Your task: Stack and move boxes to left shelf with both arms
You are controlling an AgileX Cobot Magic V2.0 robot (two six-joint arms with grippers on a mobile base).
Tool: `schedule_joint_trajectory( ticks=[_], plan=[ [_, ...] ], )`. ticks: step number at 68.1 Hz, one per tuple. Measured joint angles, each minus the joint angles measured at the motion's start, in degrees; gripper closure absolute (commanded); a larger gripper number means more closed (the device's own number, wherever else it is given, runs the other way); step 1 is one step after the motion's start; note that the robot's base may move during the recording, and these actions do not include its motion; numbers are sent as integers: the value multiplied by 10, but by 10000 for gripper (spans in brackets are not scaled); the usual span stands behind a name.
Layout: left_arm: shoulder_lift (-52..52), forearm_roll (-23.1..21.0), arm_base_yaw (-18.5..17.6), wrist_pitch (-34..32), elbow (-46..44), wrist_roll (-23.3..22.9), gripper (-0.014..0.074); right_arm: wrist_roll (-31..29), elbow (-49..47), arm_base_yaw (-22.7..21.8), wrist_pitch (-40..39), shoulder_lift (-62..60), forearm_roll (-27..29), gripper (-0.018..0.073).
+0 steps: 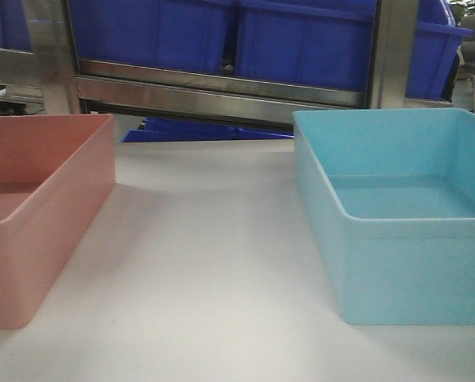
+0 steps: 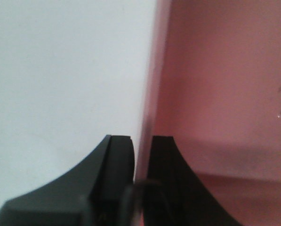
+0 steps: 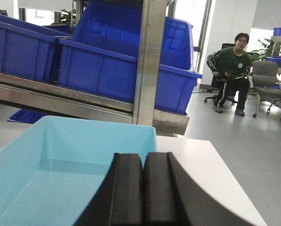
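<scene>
Left gripper [image 2: 141, 139] clamped on pink box [image 2: 225, 94] wall, right gripper [image 3: 142, 156] pressed together over blue box [image 3: 60, 155]

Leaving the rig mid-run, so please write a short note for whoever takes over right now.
Left gripper: its fingers straddle the side wall of the pink tub, one outside and one inside, apparently clamped on it.
Right gripper: fingers shut together with nothing seen between them, at the near edge of the blue tub.
Tubs: both empty and standing apart on the white table, pink on the left, blue on the right, in front of the steel rack holding dark blue bins.
Done: at most a grip on the pink tub.
Left: stack one tub in the other, then move both.
</scene>
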Motion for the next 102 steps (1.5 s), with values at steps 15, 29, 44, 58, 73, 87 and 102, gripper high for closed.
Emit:
schedule_joint_trajectory(
  ticks=[15,29,44,58,73,87,102],
  plan=[
    [-32,-52,-14,33,-8,0,608,0,0,0,0,0,0,506],
    [-55,-111,-62,37,-8,-24,608,0,0,0,0,0,0,506],
    [-55,-150,-146,25,9,-80,608,0,0,0,0,0,0,506],
    [-55,-150,-229,-31,50,-120,608,0,0,0,0,0,0,506],
    [-55,-133,-301,-89,81,-169,608,0,0,0,0,0,0,506],
    [-55,-126,-310,-99,83,-195,608,0,0,0,0,0,0,506],
    [-55,-106,-310,-94,84,-200,608,0,0,0,0,0,0,506]
  ],
)
